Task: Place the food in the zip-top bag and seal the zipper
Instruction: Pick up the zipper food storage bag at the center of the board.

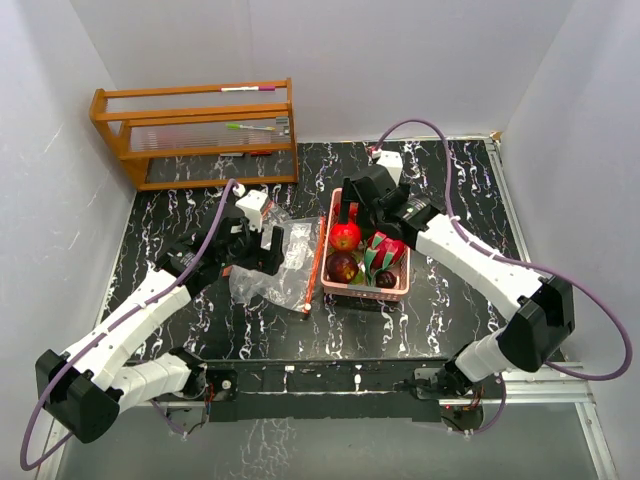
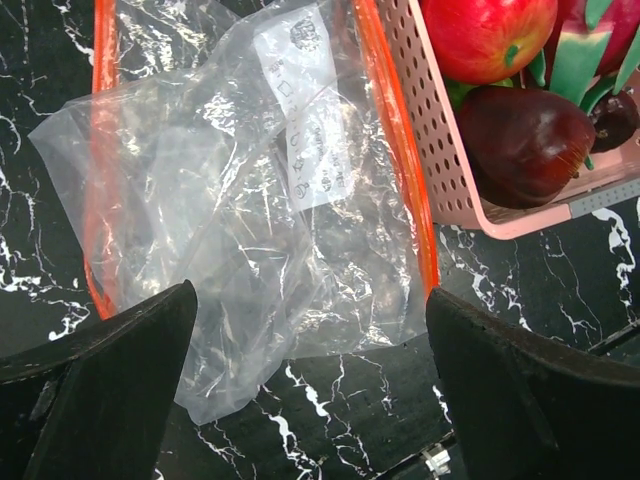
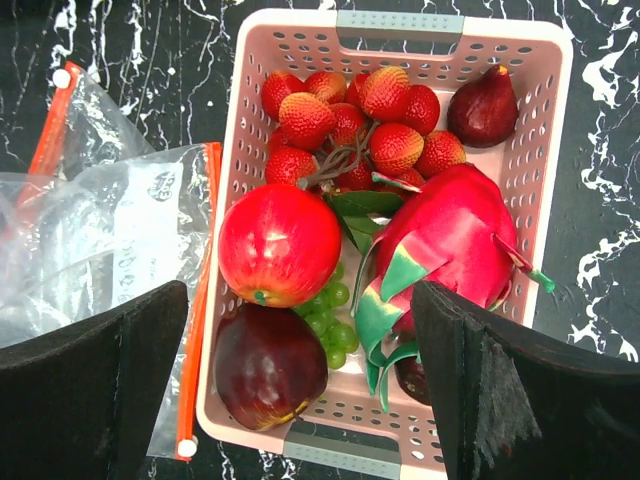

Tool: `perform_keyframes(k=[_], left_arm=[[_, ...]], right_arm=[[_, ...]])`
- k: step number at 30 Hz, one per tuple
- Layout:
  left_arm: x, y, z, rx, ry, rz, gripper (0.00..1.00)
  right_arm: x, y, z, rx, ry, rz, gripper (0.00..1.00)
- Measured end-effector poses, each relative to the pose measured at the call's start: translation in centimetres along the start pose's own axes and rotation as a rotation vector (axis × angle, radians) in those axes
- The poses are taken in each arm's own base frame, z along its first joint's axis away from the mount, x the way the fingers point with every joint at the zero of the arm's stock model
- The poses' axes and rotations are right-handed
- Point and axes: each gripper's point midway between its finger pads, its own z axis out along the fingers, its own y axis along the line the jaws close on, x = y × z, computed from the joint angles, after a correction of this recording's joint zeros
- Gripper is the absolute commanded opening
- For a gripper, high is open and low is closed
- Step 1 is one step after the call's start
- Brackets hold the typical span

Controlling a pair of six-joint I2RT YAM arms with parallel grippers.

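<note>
The clear zip-top bag (image 1: 272, 262) lies crumpled and flat on the black marble table, its orange zipper (image 2: 398, 150) running along the side next to the basket. The food sits in a pink mesh basket (image 3: 450, 25): a red apple (image 3: 278, 243), a dark red apple (image 3: 268, 365), green grapes (image 3: 330, 320), a dragon fruit (image 3: 450, 240), a bunch of small red fruits (image 3: 350, 115) and a dark purple one (image 3: 483, 105). My left gripper (image 2: 310, 295) hangs open over the bag's near edge, holding nothing. My right gripper (image 3: 300, 290) hovers open above the basket, straddling the apples.
A wooden rack (image 1: 195, 130) with pens stands at the back left corner. White walls close in the table on three sides. The basket (image 1: 398, 288) sits just right of the bag, mid-table.
</note>
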Motion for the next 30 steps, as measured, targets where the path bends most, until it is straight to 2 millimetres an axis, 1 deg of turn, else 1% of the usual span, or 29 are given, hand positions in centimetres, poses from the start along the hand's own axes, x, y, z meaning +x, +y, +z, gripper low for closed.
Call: perform_keyframes(k=[5,9,11,14,18,21,22,24,30], left_arm=[[0.1,-0.8,-0.1,0.046,0.007,0.006,0.97],[0.0,-1.5,-0.4,0.084,0.000,0.012,0.97],[-0.1,-2.2,-0.8,0.105,-0.012,0.020,0.97],[0.2,-3.8,-1.3,0.155,-0.029,0.035,0.97],[1.8,-6.5,-1.2,0.208,-0.011,0.065,0.96],[4.0,-7.7,-0.7,0.205,0.024,0.082,0.89],[4.7,-8.0,-0.6,0.199,0.036,0.085,0.86],[5.6,-8.0,-0.1,0.167,0.049,0.086,0.84],[7.7,-8.1,1.5,0.079,0.055,0.094,0.84]], right_arm=[[-0.8,0.2,-1.0,-0.030,-0.033,0.006,0.98],[-0.8,-0.3,-2.1,-0.061,-0.060,0.007,0.98],[-0.9,-0.7,-2.7,-0.072,-0.077,0.008,0.98],[-1.6,-1.5,-3.2,-0.066,-0.097,0.029,0.98],[-2.3,-3.4,-2.6,-0.022,-0.105,0.063,0.98],[-2.2,-4.8,-2.2,0.008,-0.097,0.083,0.98],[-2.0,-5.2,-2.0,0.014,-0.093,0.087,0.98],[-1.7,-5.8,-2.0,0.019,-0.085,0.092,0.98],[-1.0,-6.4,-2.5,0.008,-0.077,0.103,0.98]])
